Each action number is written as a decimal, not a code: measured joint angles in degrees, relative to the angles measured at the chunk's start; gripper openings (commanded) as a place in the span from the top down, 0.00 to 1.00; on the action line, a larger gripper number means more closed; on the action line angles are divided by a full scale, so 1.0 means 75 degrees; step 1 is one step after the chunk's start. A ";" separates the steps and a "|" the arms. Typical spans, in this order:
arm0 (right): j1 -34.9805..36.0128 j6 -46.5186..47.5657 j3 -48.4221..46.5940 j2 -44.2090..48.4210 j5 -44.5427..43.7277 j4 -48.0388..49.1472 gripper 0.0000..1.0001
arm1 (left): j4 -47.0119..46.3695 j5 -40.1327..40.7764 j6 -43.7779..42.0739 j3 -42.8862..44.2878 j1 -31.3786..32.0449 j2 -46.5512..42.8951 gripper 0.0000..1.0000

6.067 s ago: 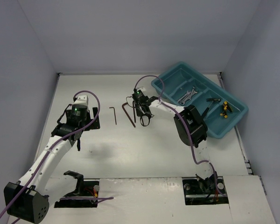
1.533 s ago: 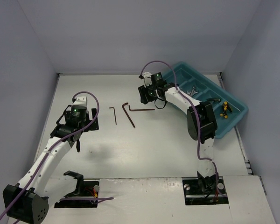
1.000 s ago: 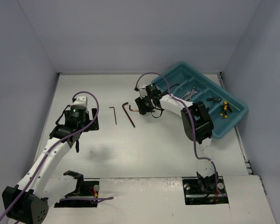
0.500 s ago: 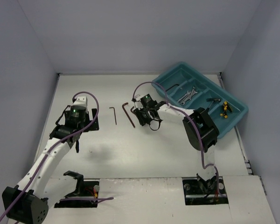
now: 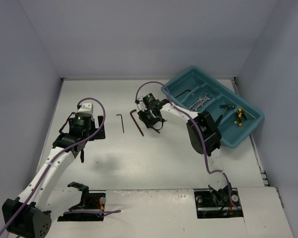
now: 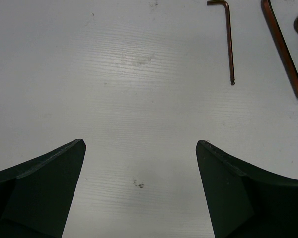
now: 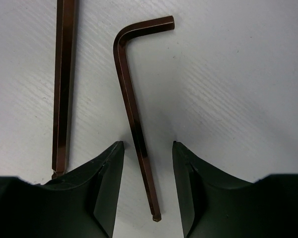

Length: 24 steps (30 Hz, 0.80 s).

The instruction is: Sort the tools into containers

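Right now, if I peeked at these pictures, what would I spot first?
Probably the big teal tray at the far right corner of the table, with tools lying in its long compartments. Next, the right gripper near the middle of the table, its open jaws on either side of a dark hex key without touching it.

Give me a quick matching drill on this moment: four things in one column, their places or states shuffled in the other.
Things
1. left gripper
2. right gripper
3. yellow-and-black tool
4. silver wrenches

Places or states
A. in a middle slot of the blue tray
B. open, astride a hex key lying on the table
C. open, nothing between its jaws
D. in the tray's far-right slot

Pairs: 1-C, 2-B, 3-D, 4-A
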<state>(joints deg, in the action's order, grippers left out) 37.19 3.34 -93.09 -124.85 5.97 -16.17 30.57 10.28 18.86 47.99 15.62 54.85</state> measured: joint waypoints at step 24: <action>0.0010 0.0355 -0.1251 -0.0632 0.0060 -0.1279 1.00 | 0.0000 0.0003 -0.0024 0.0000 0.0000 0.0000 0.09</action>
<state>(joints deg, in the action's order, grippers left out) 37.26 6.00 -102.47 -129.59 6.42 -25.76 30.57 10.31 18.68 47.99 15.62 54.85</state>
